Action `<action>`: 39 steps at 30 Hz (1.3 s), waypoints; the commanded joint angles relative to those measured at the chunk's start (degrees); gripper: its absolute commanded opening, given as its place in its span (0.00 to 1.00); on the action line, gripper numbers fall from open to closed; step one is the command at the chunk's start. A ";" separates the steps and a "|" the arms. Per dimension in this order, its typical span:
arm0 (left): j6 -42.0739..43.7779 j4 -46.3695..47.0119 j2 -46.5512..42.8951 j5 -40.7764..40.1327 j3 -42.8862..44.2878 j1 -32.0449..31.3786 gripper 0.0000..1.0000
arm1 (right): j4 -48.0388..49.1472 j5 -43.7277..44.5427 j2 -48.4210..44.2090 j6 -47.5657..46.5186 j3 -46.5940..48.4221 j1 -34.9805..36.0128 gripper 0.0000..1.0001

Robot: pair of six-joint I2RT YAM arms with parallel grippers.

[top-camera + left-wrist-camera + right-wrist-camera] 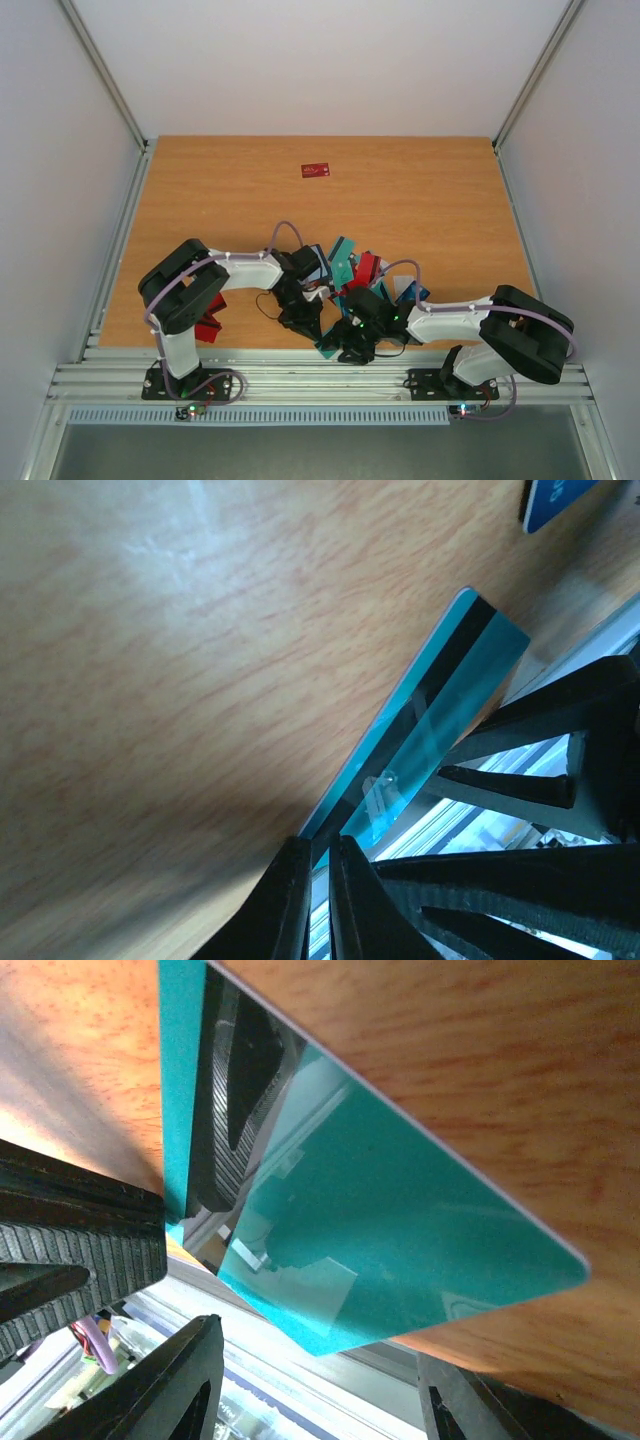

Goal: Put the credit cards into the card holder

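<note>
The left gripper (318, 870) pinches 1 teal card (430, 710) at the near table (150, 680) edge

We see its 2 fingers clamped tight on the corner of that card, which bears a black stripe. The right gripper (318, 1355) sits just beside it, spread wide and holding nothing. Behind both, the other credit cards (355, 268) lie heaped; 1 red card (315, 170) lies well apart, farther back. We cannot pick out the card holder.

The wooden desk (430, 200) carries a lone red card (315, 170) far back and a heap of cards (358, 268) near its front edge.
</note>
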 commanded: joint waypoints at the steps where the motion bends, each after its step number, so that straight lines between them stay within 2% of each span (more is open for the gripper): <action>1: -1.97 3.90 2.56 -1.78 -2.50 -0.72 0.09 | 2.40 7.56 0.32 0.34 -1.54 -0.19 0.54; 6: -2.34 4.43 2.48 -1.54 -3.19 -0.81 0.09 | 3.38 8.18 -0.04 0.28 -2.10 -0.19 0.48; 16: -2.79 5.29 3.32 -0.56 -3.46 -0.81 0.09 | 3.00 8.92 -2.40 -0.55 -2.20 -0.19 0.30; 22: -3.51 6.52 3.67 0.21 -3.81 -0.88 0.09 | 1.55 8.64 -3.92 -1.70 -1.09 -0.19 0.26; 29: -4.08 7.08 3.62 -0.18 -3.89 -0.81 0.09 | -5.31 8.56 -5.70 -4.05 1.59 -0.19 0.20; 39: -5.00 7.68 0.23 -3.46 -4.92 -0.81 0.09 | -12.95 7.59 -5.31 -9.50 6.79 -0.58 0.05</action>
